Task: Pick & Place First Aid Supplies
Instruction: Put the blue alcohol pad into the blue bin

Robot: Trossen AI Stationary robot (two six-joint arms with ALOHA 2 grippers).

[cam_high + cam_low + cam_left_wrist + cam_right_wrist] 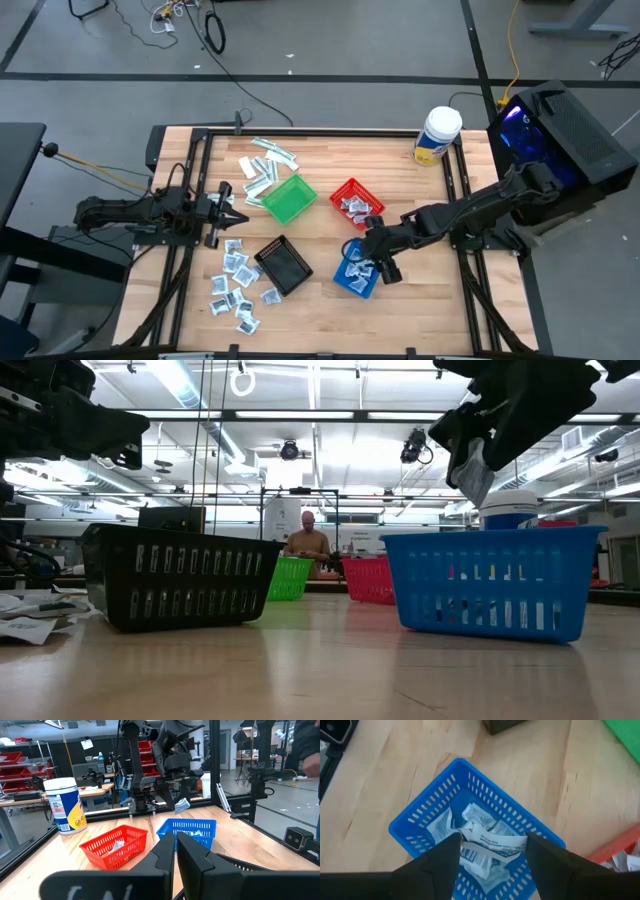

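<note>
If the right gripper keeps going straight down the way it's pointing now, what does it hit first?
Most likely the packets already lying in the blue basket. The right gripper points down into it, holding a white packet between its fingers, so that packet would touch the pile first. Depth is unclear.

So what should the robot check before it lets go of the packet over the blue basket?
1. Packet held between the right gripper fingers: ok.
2. Right gripper above the blue basket, not beside it: ok.
3. Blue basket upright on the table: ok.
4. Room in the blue basket for one more: ok, a few packets lie inside.
5. Left gripper shut, out of the way, waiting by the green basket: ok.
6. Whether the packet will fall flat: cannot tell.
</note>
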